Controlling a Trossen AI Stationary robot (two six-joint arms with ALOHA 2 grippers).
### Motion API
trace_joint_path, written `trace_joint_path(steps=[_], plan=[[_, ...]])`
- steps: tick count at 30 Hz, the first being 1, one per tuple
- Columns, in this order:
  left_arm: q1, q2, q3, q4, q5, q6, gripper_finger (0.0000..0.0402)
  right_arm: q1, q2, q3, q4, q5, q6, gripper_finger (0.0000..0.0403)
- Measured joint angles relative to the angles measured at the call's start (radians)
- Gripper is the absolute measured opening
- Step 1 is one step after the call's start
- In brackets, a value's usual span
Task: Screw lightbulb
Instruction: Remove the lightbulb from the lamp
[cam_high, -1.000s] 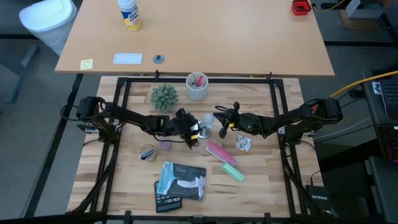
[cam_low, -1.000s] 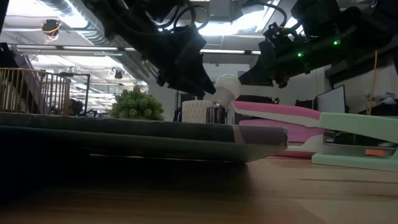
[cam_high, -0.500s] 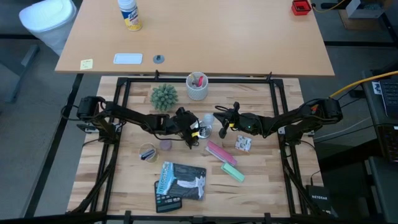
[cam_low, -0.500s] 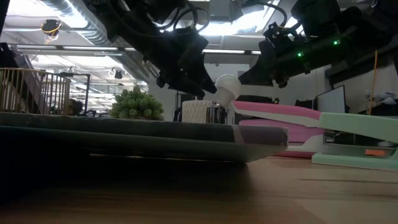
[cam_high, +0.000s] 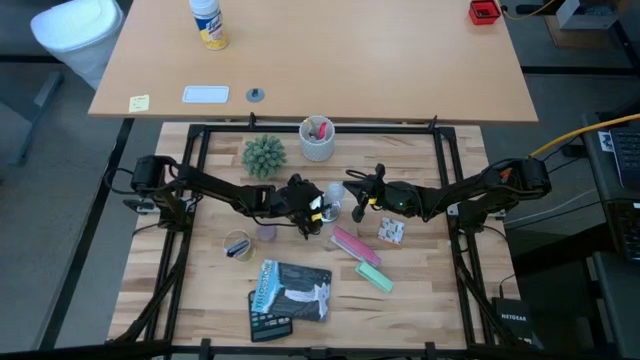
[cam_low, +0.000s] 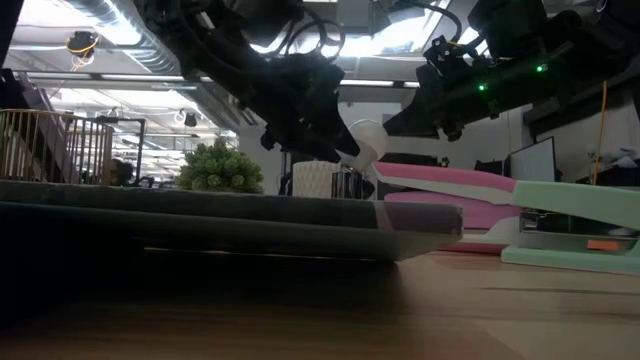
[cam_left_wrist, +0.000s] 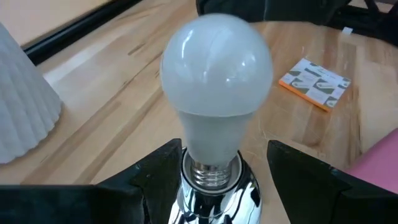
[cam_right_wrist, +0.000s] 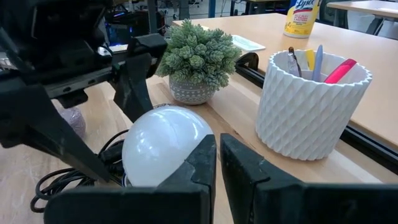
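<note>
Two slim, dark, jointed arms, matte black from shoulder to tip; loose black cables loop along the links and bunch near the wrists; the left end effector (cam_left_wrist: 211, 163) has two flat, angular black fingers (cam_left_wrist: 153, 174) with bevelled edges; the right end effector (cam_right_wrist: 219, 163) shows two blunt black fingers (cam_right_wrist: 198, 167); small green indicator lights glow on the right arm's housing in the low view.

The frosted white lightbulb (cam_left_wrist: 216, 81) stands in its shiny silver socket (cam_left_wrist: 217, 190) with bare wooden tabletop (cam_left_wrist: 118, 93) around it. Far of it stands a ribbed white pen cup (cam_high: 318, 139); to the right a small orange-edged notepad (cam_high: 391, 231); near it a pink stapler (cam_high: 355, 245).
</note>
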Motion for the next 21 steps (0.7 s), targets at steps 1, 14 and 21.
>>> trace_joint_path(steps=[1, 14, 21], plan=[[0.002, 0.005, 0.0, 0.001, 0.0, 0.0, 0.0227, 0.0, 0.0, 0.0, 0.0, -0.002, 0.0, 0.0028], [0.02, 0.028, 0.0, 0.081, 0.023, 0.03, 0.0227, -0.001, 0.0, 0.0, 0.001, -0.003, 0.0, 0.0028], [0.025, 0.028, 0.0, 0.081, 0.045, 0.034, 0.0227, -0.001, 0.0, 0.0, 0.001, -0.003, 0.0, 0.0028]])
